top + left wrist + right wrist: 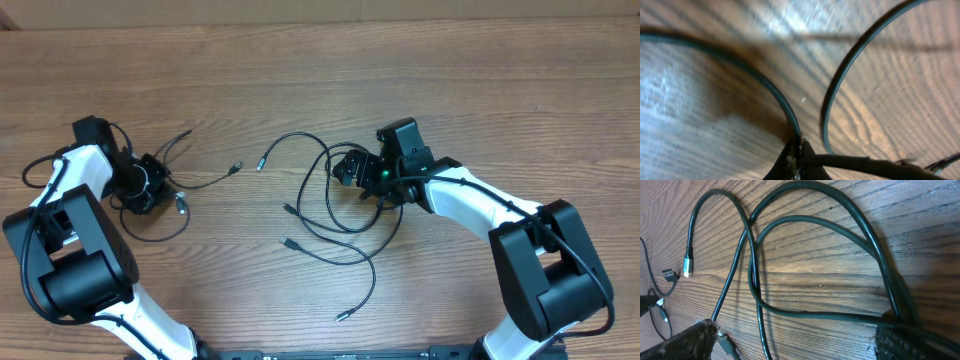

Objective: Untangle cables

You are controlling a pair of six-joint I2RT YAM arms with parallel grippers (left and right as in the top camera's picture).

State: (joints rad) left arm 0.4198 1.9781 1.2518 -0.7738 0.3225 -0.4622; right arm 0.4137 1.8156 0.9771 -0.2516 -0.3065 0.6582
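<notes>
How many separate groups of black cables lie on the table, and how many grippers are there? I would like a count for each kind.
Cable groups: 2, the left group and the middle group
Grippers: 2, the left gripper shut on the left group, the right gripper open at the middle group
Total: 4

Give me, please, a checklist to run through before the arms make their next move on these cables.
1. Left gripper shut on a cable of the left bundle: ok.
2. Right gripper open: ok.
3. Right gripper gripping a cable: not ok, strands merely lie between its fingers.
4. Central tangle separated: not ok, loops cross.
5. Silver-tipped plug lying free: ok.
6. Left bundle apart from central tangle: ok.
</notes>
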